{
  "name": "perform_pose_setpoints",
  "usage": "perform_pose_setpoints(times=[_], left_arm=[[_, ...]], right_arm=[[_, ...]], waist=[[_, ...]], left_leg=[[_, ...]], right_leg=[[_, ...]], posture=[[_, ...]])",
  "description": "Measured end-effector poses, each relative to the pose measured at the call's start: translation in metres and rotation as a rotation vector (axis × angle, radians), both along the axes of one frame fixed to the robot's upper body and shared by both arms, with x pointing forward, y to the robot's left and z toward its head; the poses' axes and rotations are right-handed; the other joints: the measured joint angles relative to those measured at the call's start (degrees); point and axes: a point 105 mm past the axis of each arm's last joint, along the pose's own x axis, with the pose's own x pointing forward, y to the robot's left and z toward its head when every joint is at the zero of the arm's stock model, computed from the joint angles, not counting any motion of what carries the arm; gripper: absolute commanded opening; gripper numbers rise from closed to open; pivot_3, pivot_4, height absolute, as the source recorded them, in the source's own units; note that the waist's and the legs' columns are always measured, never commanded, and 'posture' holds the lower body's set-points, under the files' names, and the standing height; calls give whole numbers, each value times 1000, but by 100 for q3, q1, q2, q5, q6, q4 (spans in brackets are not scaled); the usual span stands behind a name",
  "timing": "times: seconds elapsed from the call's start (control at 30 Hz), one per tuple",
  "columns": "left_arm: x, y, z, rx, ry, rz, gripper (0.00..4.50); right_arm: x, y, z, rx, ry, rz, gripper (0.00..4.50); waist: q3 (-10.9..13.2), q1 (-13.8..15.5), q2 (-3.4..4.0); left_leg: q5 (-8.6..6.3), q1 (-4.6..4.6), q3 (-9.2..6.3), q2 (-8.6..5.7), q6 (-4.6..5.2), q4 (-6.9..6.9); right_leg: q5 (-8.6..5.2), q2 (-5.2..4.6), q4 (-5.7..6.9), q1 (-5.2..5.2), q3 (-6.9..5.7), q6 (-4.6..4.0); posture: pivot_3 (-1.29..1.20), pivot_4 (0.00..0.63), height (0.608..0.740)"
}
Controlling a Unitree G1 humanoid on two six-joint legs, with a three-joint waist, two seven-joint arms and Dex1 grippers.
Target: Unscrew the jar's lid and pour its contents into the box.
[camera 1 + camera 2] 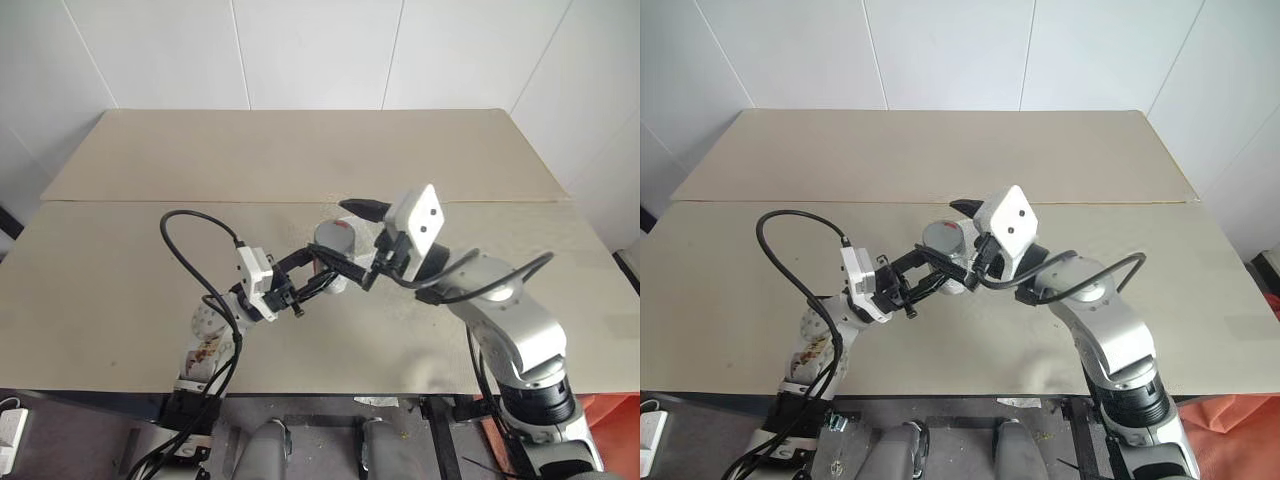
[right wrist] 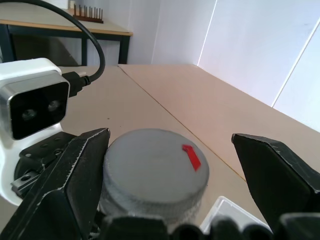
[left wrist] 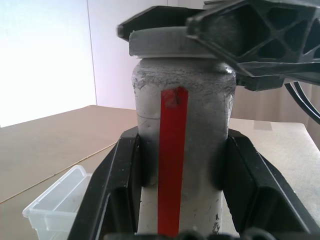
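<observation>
My left gripper (image 1: 325, 272) is shut on the jar (image 3: 180, 150), a silvery cylinder with a red stripe, held upright above the table. One black finger (image 3: 117, 192) presses each side of it. The grey lid (image 2: 152, 170), with a small red mark, sits on top of the jar. My right gripper (image 2: 170, 172) is open and straddles the lid: one finger (image 2: 65, 185) is close against its rim, the other (image 2: 280, 170) stands well clear. The clear box (image 3: 55, 205) lies on the table below and beside the jar. The contents are hidden inside the jar.
The beige table (image 1: 120, 290) has a seam (image 1: 150, 201) running across it and a white wall behind. A black cable (image 1: 195, 260) loops from my left wrist. My left wrist's camera (image 2: 32, 107) sits close beside the lid.
</observation>
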Motion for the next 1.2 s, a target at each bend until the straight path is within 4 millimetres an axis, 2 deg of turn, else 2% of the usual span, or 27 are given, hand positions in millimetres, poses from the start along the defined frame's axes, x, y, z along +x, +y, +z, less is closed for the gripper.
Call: perform_pose_setpoints(times=[0.2,0.33,0.53,0.63,0.77,0.97,1.2], left_arm=[[5,4,-4,0,21,16,1885],[6,12,-2,7,-1,29,1885],[5,13,-1,5,-16,27,1885],[5,13,-1,2,-17,27,1885],[5,9,-1,-6,-16,20,1885],[4,4,-1,-11,-11,11,1885],[4,2,-1,-19,-9,12,1885]], right_arm=[[-5,-18,-3,-9,8,-30,4465],[3,-45,3,-14,-14,-137,4465],[-2,-53,2,-13,6,-118,4465],[-10,-46,15,52,10,-41,4465],[-16,-20,35,114,-30,46,4465],[-4,12,16,84,32,57,4465],[6,17,12,46,3,34,4465]], waist=[[0,-5,0],[0,0,0],[0,-6,0],[0,-14,-1],[0,-22,0],[0,-7,0],[0,-4,0]], left_leg=[[0,0,1,0,0,0],[0,0,2,0,0,0],[0,-1,5,0,0,0],[0,1,5,1,0,0],[0,6,4,5,0,0],[0,1,5,5,0,0],[0,-1,5,5,0,0]], right_leg=[[-1,0,0,0,0,2],[-1,0,-1,0,0,2],[-1,0,-3,1,4,3],[-1,0,-1,1,5,3],[0,5,3,2,5,2],[2,6,0,-1,7,0],[8,6,-4,-3,7,-11]], posture=[[0,150,740],[0,150,740],[0,150,740],[0,150,740],[0,150,740],[0,150,740],[0,150,740]])
